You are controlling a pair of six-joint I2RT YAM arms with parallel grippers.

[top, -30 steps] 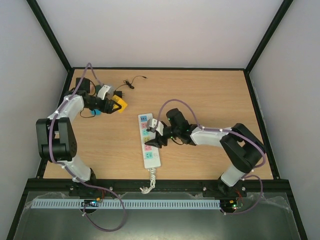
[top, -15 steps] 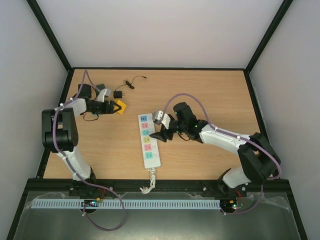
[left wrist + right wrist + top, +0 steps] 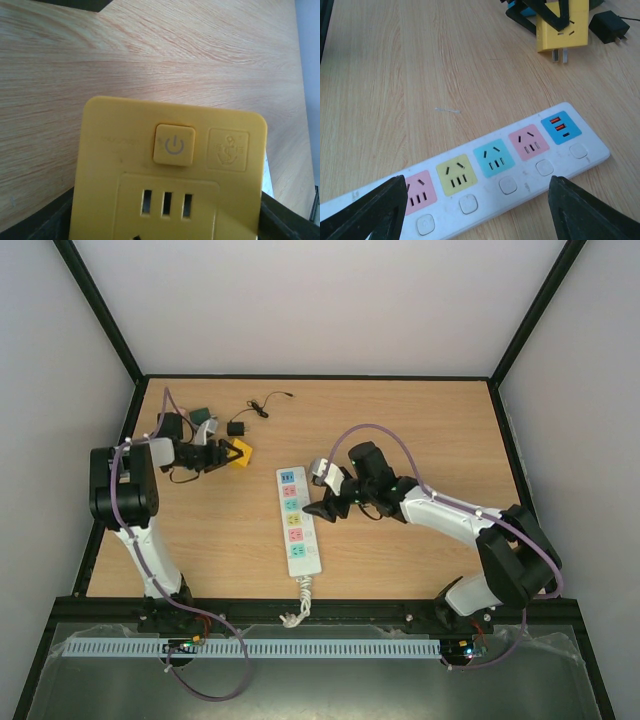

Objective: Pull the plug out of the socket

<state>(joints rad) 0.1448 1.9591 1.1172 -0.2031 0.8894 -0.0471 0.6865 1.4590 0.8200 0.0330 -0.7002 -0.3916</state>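
The socket (image 3: 298,522), a long white power strip with pastel outlet faces, lies mid-table with every outlet empty; it also shows in the right wrist view (image 3: 485,170). The plug, a yellow block (image 3: 240,453) with a power button, is off the strip at the far left. My left gripper (image 3: 224,453) is shut on it. The plug fills the left wrist view (image 3: 170,170), with dark fingers (image 3: 50,220) at its sides. In the right wrist view the plug (image 3: 563,25) shows its prongs free. My right gripper (image 3: 320,504) is open and empty just above the strip's right side (image 3: 475,205).
A black charger (image 3: 237,428) with a thin cable lies behind the yellow plug and also shows in the right wrist view (image 3: 607,25). A dark green object (image 3: 202,415) sits near the far left corner. The strip's coiled cord (image 3: 298,605) runs to the near edge.
My right gripper has lifted off the strip and drawn back to the right. My left arm has stayed at the far left, keeping the yellow plug in its grip.
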